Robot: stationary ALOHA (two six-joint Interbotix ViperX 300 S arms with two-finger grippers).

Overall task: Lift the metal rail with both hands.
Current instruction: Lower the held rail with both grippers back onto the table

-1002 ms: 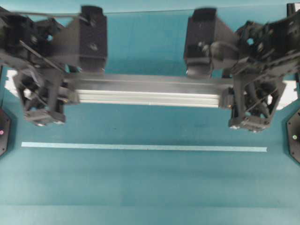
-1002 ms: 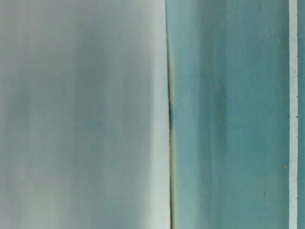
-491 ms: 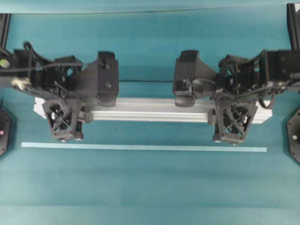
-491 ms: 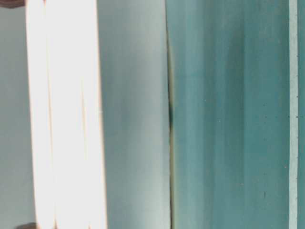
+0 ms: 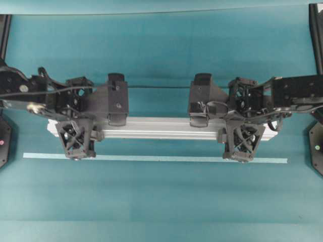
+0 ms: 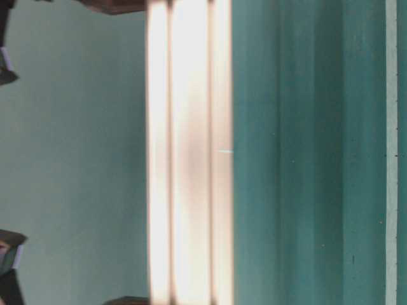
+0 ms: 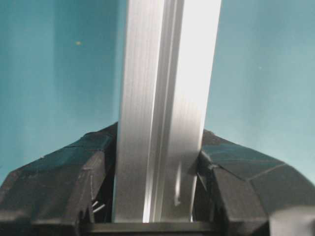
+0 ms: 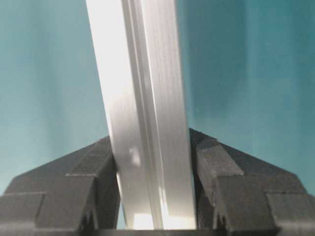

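The metal rail point(image 5: 161, 128) is a long silver grooved bar held left to right above the teal table point(image 5: 161, 201). My left gripper point(image 5: 75, 129) is shut on it near its left end, and my right gripper point(image 5: 242, 130) near its right end. In the left wrist view the rail point(image 7: 167, 98) runs up between the black fingers point(image 7: 83, 172) of the left gripper point(image 7: 157, 162), which press both its sides. The right wrist view shows the rail point(image 8: 142, 98) clamped the same way in the right gripper point(image 8: 153, 162). At table level the rail point(image 6: 187, 152) is a bright blurred band at the table's edge line.
A thin pale-blue tape strip point(image 5: 156, 158) lies on the table just in front of the rail, and it also shows at table level as a tape strip point(image 6: 391, 152). Black fixtures stand at the left edge point(image 5: 3, 143) and the right edge point(image 5: 317, 147).
Both grippers have come down with the rail. It looks smaller from overhead and sits closer to the tape strip. At table level it has slid into view towards the table.
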